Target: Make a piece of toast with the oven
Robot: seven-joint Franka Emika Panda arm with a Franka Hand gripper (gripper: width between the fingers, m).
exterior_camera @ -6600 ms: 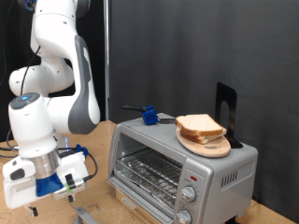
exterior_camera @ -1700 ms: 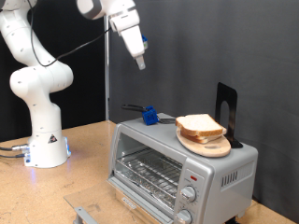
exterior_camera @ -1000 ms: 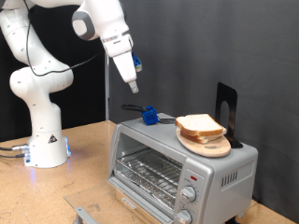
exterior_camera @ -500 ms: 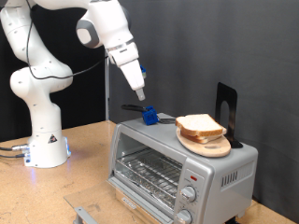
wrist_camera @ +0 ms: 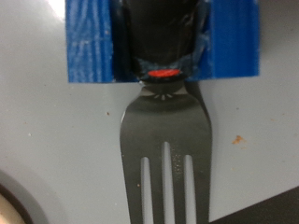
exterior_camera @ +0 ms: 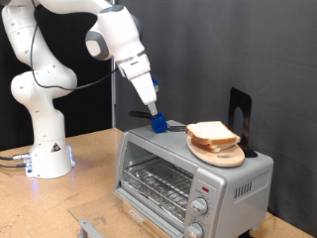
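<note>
One tool [exterior_camera: 154,112] hovered just above the blue-handled fork [exterior_camera: 157,123] on the oven [exterior_camera: 193,171]; we couldn't tell its opening. Toast [exterior_camera: 211,133] lay right.

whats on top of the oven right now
On the oven roof: a blue-handled fork with the gripper just above it, and a round wooden board carrying the piece of toast. The board's surface under the bread is hidden.

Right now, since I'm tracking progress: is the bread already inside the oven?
No. The piece of toast lies on the wooden board atop the oven.
</note>
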